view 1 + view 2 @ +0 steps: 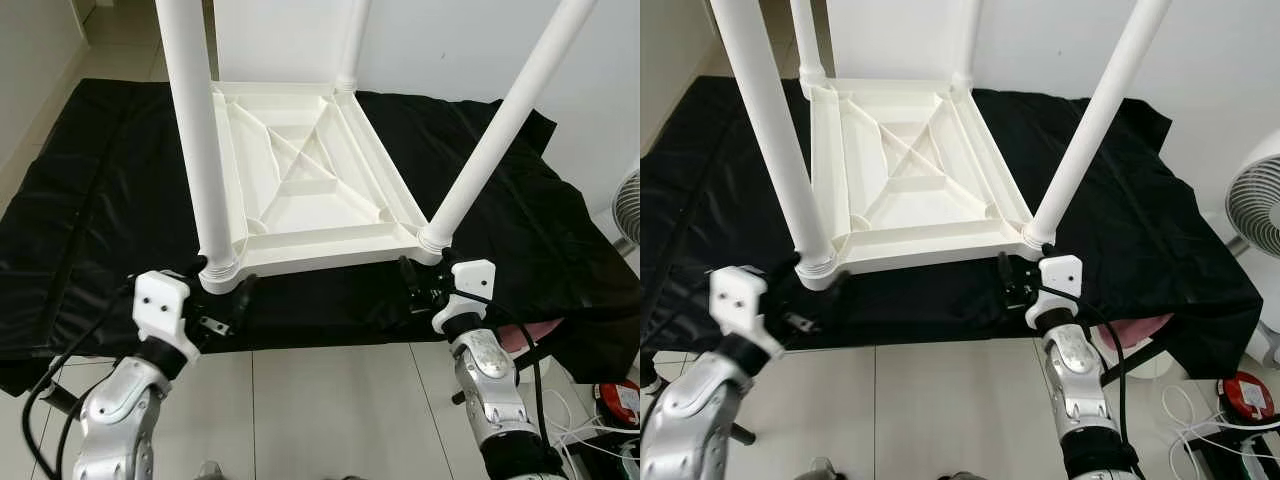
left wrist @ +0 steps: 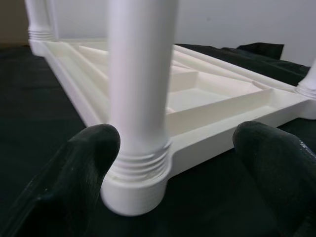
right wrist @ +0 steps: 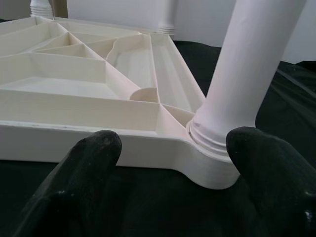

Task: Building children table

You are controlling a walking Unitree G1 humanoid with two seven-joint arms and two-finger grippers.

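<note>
Black cloth (image 1: 90,200) covers the work surface, likely padding. Table top (image 1: 310,190) lies inverted at centre, ribs up, so the legs stand upward. Left gripper (image 1: 222,305), fingers spread, brackets the 7 o'clock leg (image 1: 195,130); right gripper (image 1: 418,285), likewise spread, brackets the 5 o'clock leg (image 1: 490,140).

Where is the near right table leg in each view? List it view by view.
Left eye: near right leg slants up from the tabletop's near right corner, right of centre.
Right eye: same leg, right of centre.
Left wrist: its threaded base, far along the tabletop's near edge.
Right wrist: large and close.
Shared landmark: ribbed tabletop underside.
</note>
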